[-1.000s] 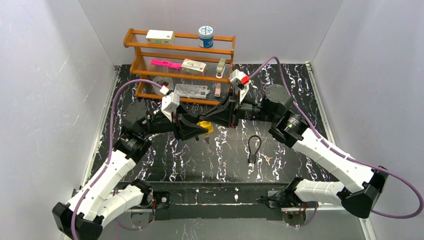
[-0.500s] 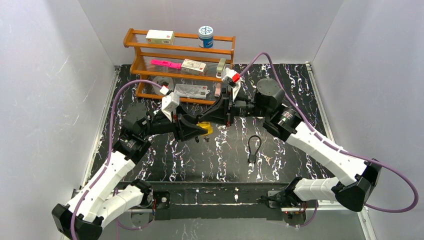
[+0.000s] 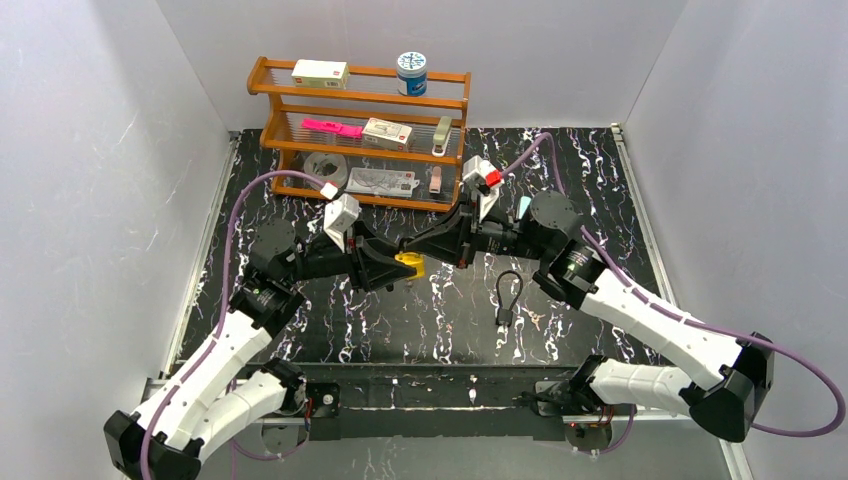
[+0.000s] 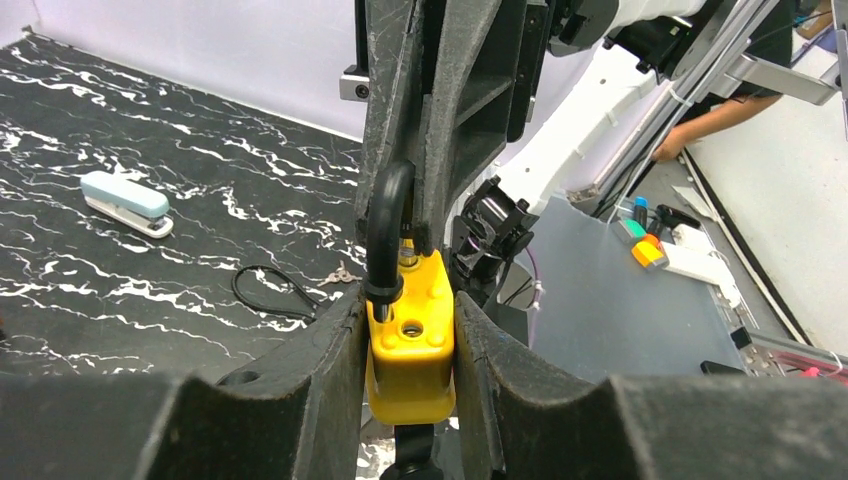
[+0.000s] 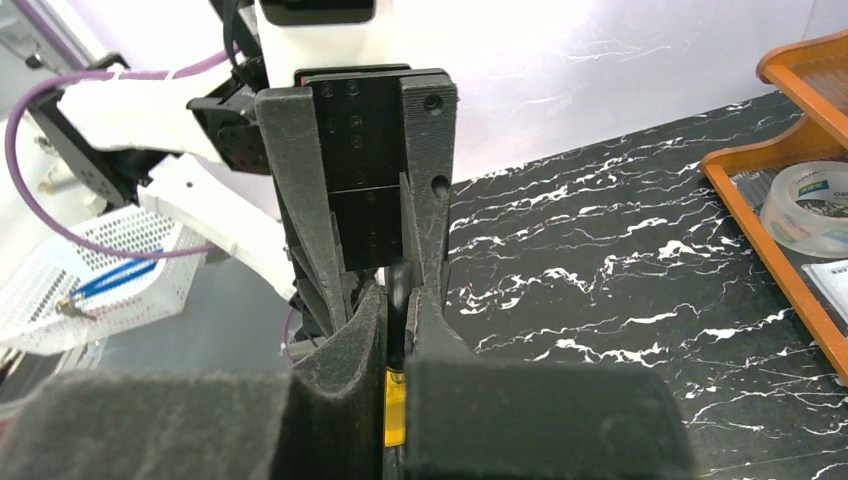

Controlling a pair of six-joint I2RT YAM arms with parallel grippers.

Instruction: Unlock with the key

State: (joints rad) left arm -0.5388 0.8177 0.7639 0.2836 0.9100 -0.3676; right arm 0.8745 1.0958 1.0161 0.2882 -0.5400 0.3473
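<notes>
Clamping the yellow padlock by its body, left gripper above the marbled table's middle, right gripper pinching the black shackle from the opposite side, key lying on the table beside a black cable loop.

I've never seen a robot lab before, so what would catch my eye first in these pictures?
The bright yellow padlock at the centre of the scene stands out. The left gripper clamps its body while the right gripper pinches its black shackle, the two arms meeting nose to nose. Behind them, an orange wooden shelf holds small items.
</notes>
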